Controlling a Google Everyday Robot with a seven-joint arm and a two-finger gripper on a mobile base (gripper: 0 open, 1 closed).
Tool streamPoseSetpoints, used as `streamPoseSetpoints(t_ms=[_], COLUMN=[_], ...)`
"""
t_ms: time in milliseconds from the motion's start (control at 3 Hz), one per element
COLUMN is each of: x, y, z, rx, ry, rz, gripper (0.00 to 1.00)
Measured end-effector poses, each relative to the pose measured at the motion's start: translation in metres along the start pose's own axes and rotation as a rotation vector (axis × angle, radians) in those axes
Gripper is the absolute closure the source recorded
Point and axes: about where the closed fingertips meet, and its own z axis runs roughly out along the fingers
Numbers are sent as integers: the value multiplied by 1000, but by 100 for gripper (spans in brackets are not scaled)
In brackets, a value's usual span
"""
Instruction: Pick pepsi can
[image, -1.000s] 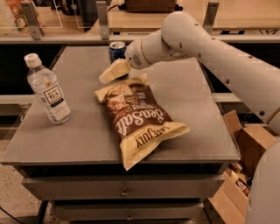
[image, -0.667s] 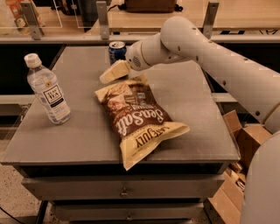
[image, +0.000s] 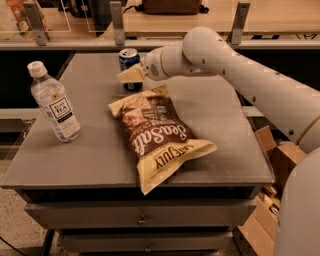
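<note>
The pepsi can (image: 129, 57) stands just behind the chip bag (image: 157, 135), near the worktop's (image: 90, 160) far edge. The claw (image: 130, 76) covers the can's front; whether it is wide or narrow, I cannot tell. Open surface lies between the bag and the bottle (image: 52, 102).

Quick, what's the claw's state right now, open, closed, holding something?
Claw: just in front of the pepsi can; whether it is open, closed or holding cannot be told.

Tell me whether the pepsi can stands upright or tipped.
Upright: the pepsi can shows its silver top upward; the pincer overlaps its front.
</note>
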Motion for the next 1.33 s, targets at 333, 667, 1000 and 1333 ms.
streamPoseSetpoints(t_ms=[333,667,1000,1333], x=[-10,-17,-28,-44], y=[-2,-1,1,1], z=[3,6,3,-11], rx=[14,19,9,11], ry=[-43,-65,-74,-70], rz=[11,16,10,-10], gripper=[64,87,100,100])
